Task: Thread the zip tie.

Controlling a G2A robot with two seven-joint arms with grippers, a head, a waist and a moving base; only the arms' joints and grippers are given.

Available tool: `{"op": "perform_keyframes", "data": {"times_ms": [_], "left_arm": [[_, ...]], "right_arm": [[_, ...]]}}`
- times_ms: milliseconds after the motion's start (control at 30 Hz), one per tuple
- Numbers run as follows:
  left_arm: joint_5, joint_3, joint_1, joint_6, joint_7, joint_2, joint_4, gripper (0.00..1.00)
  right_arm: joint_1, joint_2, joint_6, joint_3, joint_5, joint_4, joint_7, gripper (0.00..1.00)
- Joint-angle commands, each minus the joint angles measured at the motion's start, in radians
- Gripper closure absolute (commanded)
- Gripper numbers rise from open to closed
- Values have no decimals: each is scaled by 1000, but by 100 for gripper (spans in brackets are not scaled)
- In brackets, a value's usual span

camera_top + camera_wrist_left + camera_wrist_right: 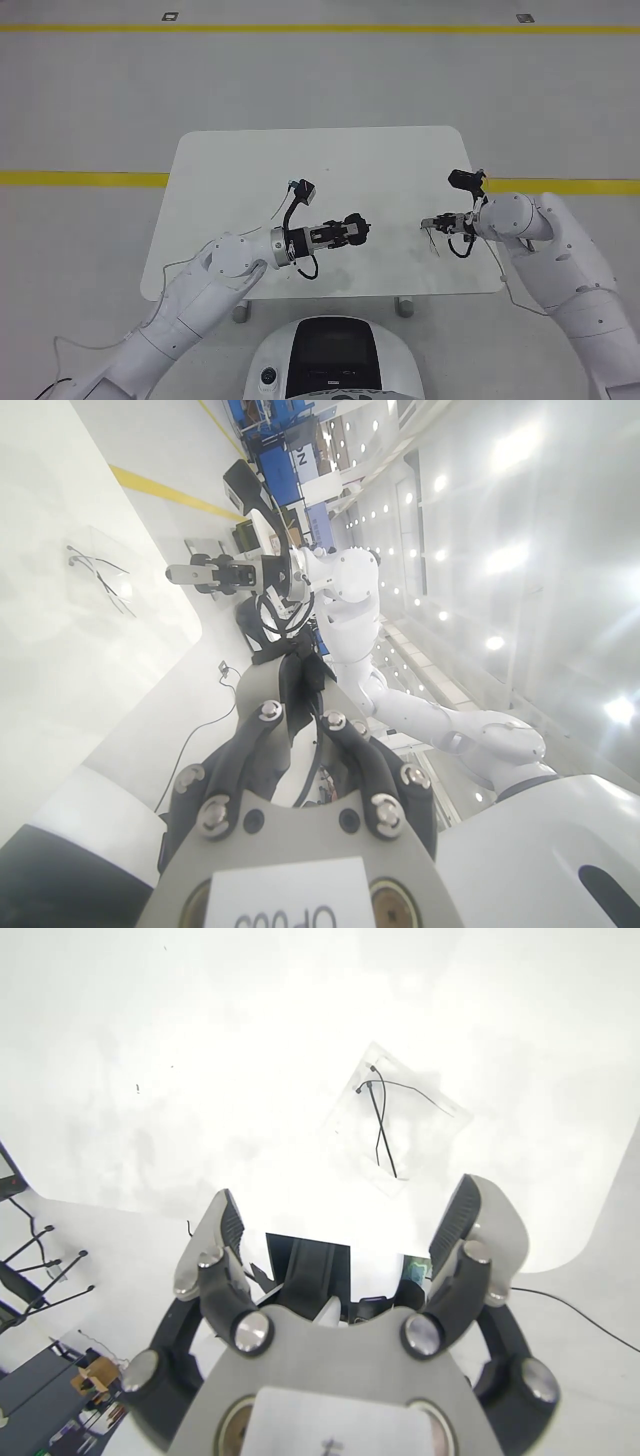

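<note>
My right gripper [345,1220] hung released, jaws wide, above the table [300,170] near its right edge. The zip ties [380,1123] lay crossed on a clear sheet [430,1133] just ahead of it, toward the front right corner. I judged it best to pinch one strap clear of the crossing. My left gripper [356,229] was clenched, apparently empty, over the middle of the table.

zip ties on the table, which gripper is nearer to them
Right. The right gripper is open, with the zip ties lying just ahead of it. The left gripper is over the middle of the table, clearly apart from them.
</note>
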Motion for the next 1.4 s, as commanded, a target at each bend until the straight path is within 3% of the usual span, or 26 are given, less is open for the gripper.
{"op": "perform_keyframes", "data": {"times_ms": [0,333,600,867,933,1367], "left_arm": [[0,0,0,0,0,0,0,100],[0,0,0,0,0,0,0,100],[0,0,0,0,0,0,0,100],[0,0,0,0,0,0,0,100],[0,0,0,0,0,0,0,100],[0,0,0,0,0,0,0,100]], "right_arm": [[-9,-1,-16,-9,-12,5,-24,0],[53,-21,-25,-128,-144,54,3,0],[54,-22,-29,-135,-154,59,-3,0],[55,-25,-173,-182,-235,66,-3,0],[52,-25,-235,-193,-253,53,-2,0],[42,-25,-249,-176,-255,75,-35,0]]}}
